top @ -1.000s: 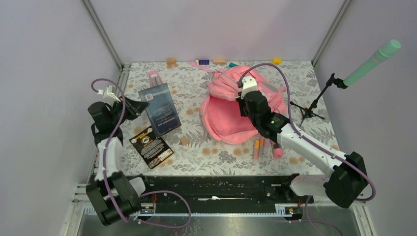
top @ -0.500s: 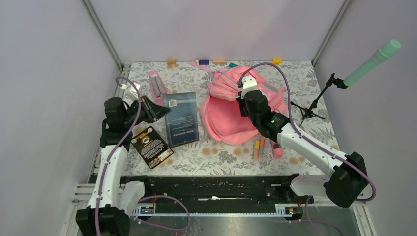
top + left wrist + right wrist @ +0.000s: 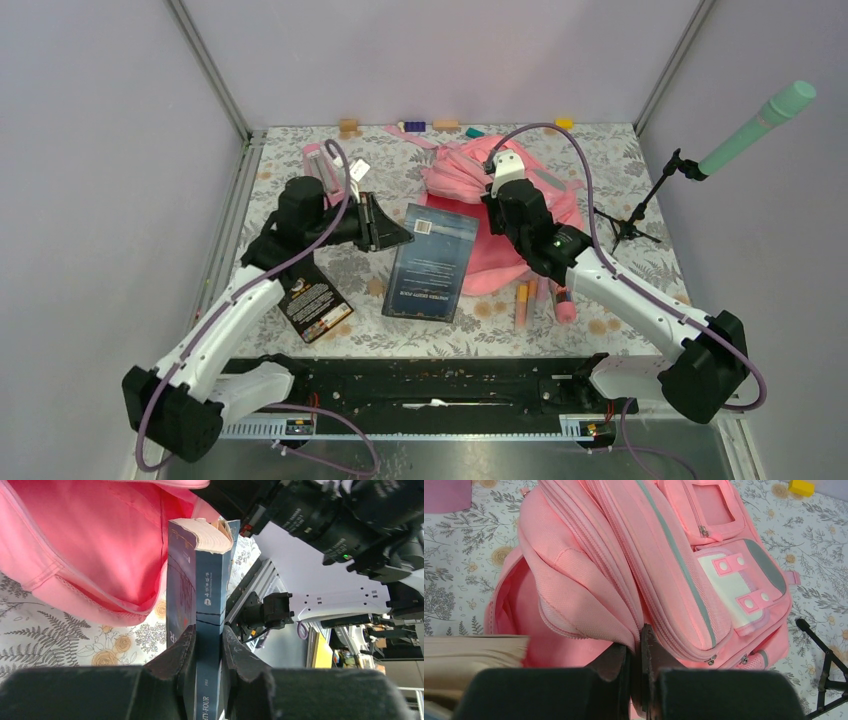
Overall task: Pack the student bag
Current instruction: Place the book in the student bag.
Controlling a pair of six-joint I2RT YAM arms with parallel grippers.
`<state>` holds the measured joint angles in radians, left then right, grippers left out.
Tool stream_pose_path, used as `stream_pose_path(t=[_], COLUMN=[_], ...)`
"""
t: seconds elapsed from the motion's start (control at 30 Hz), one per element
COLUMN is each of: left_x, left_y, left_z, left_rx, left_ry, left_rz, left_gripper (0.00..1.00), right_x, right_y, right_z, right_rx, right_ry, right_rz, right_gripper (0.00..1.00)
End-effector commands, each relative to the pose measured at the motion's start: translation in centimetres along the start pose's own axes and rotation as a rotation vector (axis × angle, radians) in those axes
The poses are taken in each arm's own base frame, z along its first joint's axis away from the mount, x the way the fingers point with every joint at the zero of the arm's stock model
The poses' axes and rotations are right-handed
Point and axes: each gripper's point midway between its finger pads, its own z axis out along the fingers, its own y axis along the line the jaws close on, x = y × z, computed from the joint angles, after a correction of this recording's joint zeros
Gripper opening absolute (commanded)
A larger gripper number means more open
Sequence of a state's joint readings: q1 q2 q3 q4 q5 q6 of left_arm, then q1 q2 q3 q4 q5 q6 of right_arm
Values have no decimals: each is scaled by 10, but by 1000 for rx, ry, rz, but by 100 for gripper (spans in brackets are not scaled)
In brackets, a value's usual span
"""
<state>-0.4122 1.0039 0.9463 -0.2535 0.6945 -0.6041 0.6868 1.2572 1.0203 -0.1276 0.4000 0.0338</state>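
Few letters can be read. On the spine of the blue paperback book [image 3: 207, 595] the tail of a title, "HTY-FOUR", is seen in the left wrist view between the fingers. The white marks higher on the spine are too small to be made out. In the top view a white barcode label is carried near the far corner of the book's cover [image 3: 433, 262], and the pale print beneath it is too fine to be read. The gold and white print on the black card [image 3: 312, 300] beside the left arm cannot be read either.

The book is clamped at its spine by the left gripper [image 3: 393, 233], whose jaws are narrowed onto it from both sides [image 3: 208, 632]. The student bag [image 3: 455, 180] is laid on the floral table cover [image 3: 620, 160], right of centre and towards the far side. Its pink open mouth [image 3: 90, 545] is directly ahead of the book, and the book's far edge overlaps it.

The right gripper [image 3: 492, 205] is closed on a fold of the bag's fabric at the upper lip of that opening [image 3: 636, 630]. The zip pockets and grey-white trim [image 3: 724, 580] are seen just beyond its fingertips. The book's page edge [image 3: 474, 650] is seen at the lower left of that view.
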Motion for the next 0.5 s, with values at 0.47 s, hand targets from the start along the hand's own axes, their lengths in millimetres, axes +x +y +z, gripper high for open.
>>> stream_pose_path(t=[0.47], left_x=[-31], left_y=[43], left_z=[106], left_rx=[29], left_ry=[124], left_rz=[37], left_gripper=[0], right_x=[-67], right_y=[-4], right_z=[-21], right_rx=[-14], right_ry=[-169], right_rz=[95], right_gripper=[0])
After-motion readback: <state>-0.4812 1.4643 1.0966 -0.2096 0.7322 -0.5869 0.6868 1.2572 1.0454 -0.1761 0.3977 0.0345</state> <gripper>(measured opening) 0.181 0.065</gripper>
